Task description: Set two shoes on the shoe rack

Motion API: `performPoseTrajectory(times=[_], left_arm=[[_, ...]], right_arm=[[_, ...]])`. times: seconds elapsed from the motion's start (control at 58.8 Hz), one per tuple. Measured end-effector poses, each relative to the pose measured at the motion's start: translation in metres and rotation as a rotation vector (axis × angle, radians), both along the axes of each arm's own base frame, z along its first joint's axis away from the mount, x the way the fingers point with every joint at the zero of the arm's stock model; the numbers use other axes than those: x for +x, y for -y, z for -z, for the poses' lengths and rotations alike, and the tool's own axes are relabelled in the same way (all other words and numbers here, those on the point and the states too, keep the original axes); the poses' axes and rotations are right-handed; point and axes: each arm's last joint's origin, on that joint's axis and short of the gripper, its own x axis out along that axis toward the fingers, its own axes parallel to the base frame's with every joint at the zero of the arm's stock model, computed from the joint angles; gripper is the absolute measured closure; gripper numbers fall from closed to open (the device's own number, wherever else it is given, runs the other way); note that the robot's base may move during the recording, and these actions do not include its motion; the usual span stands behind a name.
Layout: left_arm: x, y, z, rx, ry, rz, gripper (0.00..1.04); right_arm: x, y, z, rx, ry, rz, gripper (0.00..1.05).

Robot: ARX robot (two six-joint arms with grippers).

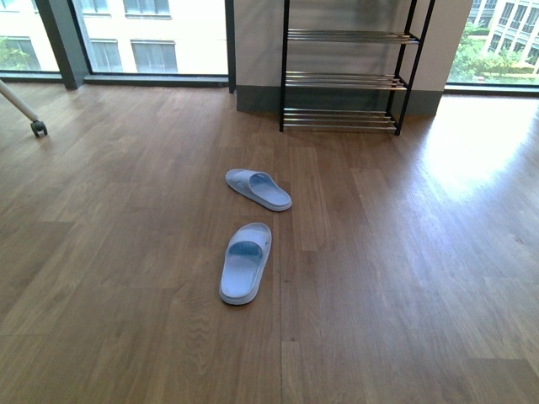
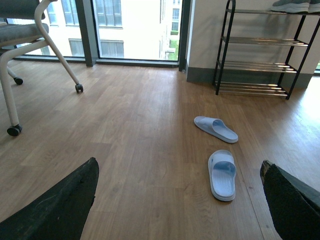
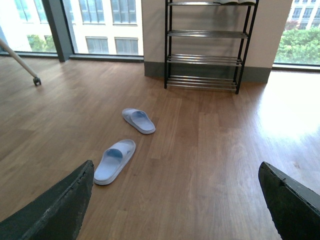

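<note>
Progress, as we judge it, is nil: both shoes lie on the floor [image 1: 404, 278] and neither is on the shoe rack [image 1: 341, 81]. They look to us like pale blue open-toed slides rather than laced shoes. The nearer slide [image 1: 245, 263] lies about mid-floor, its length running roughly toward the rack. The farther slide [image 1: 258, 188] lies between it and the rack, turned crosswise, close to its partner but not touching it. The rack stands at the floor's far edge against a pale wall section [image 1: 257, 42], well apart from both slides. The tiers we can see in the front view are bare. In the left wrist view something grey [image 2: 295, 6] sits on the top tier, too cropped for us to name.

The left gripper [image 2: 178, 165] is spread wide with nothing between its dark fingers, and the right gripper [image 3: 176, 165] is the same. Neither arm appears in the front view. Both pickups and both placements remain.

The floor is brown wood-look planking, smooth, with a bright glare patch toward its far right. Tall windows [image 1: 152, 34] run along the far edge either side of the wall section. A wheeled chair [image 2: 20, 35] stands off to the left, clear of the slides.
</note>
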Motion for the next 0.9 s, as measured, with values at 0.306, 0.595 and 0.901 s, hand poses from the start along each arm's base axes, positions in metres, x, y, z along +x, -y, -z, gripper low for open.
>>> performPoseTrajectory(times=[0.306,0.595,0.901], left_arm=[[0.0,0.0,0.0,0.0,0.0,0.0,0.09],[0.0,0.0,0.0,0.0,0.0,0.0,0.09],[0.0,0.0,0.0,0.0,0.0,0.0,0.09]], right_arm=[[0.0,0.0,0.0,0.0,0.0,0.0,0.09],[0.0,0.0,0.0,0.0,0.0,0.0,0.09],[0.0,0.0,0.0,0.0,0.0,0.0,0.09]])
